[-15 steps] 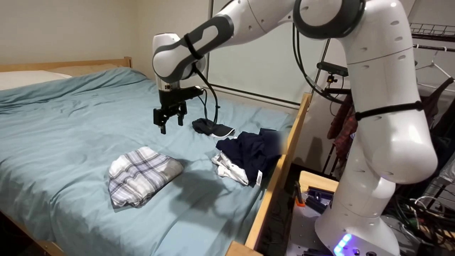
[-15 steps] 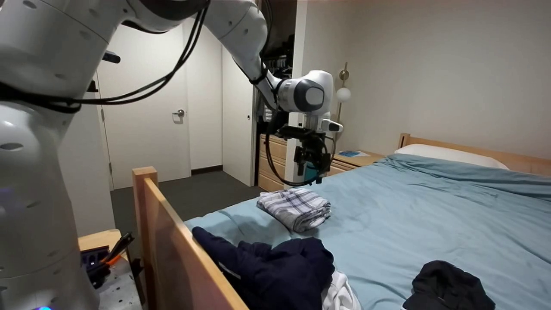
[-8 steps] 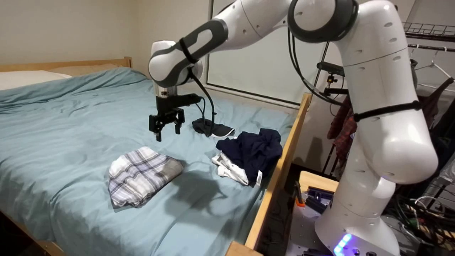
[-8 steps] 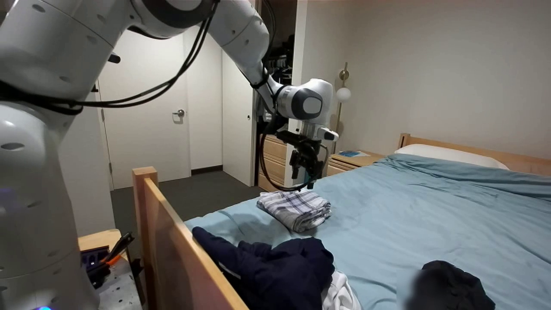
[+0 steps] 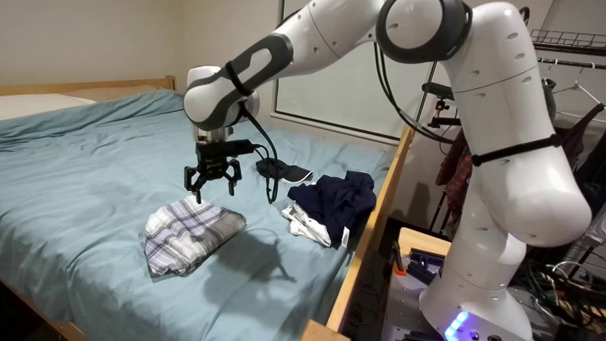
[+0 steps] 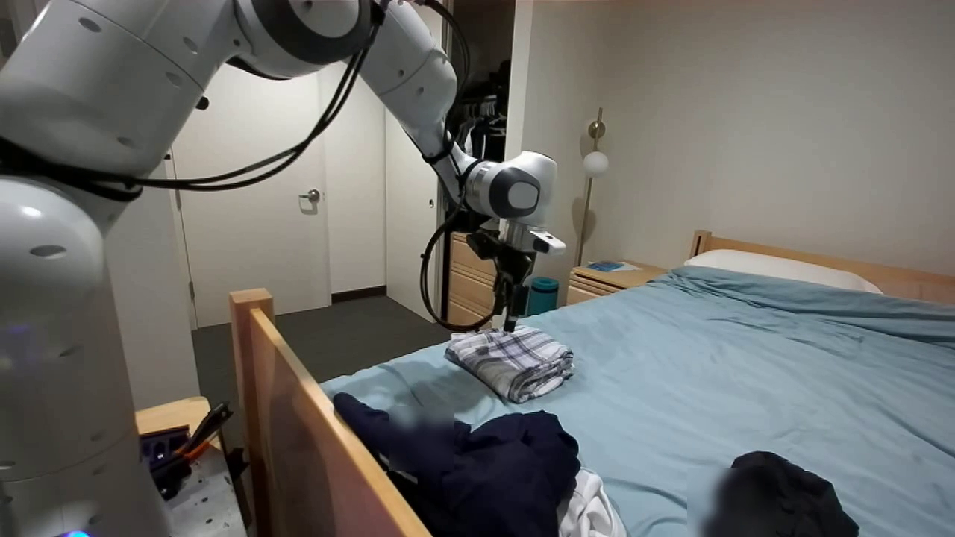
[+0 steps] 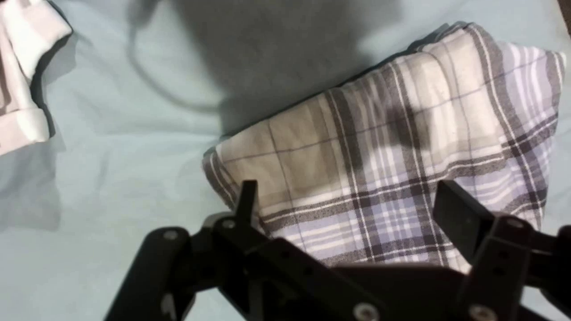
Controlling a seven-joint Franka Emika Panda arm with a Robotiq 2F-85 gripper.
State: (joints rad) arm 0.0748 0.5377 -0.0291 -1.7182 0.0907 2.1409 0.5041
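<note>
Lying in a flat folded stack, a soft plaid cloth (image 5: 189, 237) in white, grey and lavender rests on a pale blue fabric bedspread (image 5: 94, 184), near the bed's side edge and toward its foot. Over it hangs a black two-fingered gripper (image 7: 348, 196), its fingers spread wide apart. In the wrist view one fingertip stands over the plaid and the other near its border; whether either touches the fabric, the pictures do not settle. A dark shadow (image 5: 241, 274) falls on the bedspread just beside the stack.

Apart from the plaid lies a crumpled navy blue fabric garment (image 5: 331, 199), with a bunched white cloth (image 5: 305, 225) showing from under it. Near these sits a black fabric cap (image 5: 281, 169) with a white-edged brim. A pale wooden footboard (image 6: 298, 432) runs just beside the navy garment, and a white jointed robot arm (image 5: 511, 94) stands outside it. At the bed's far end a white pillow (image 6: 776, 268) lies before a wooden headboard (image 6: 921, 283).
</note>
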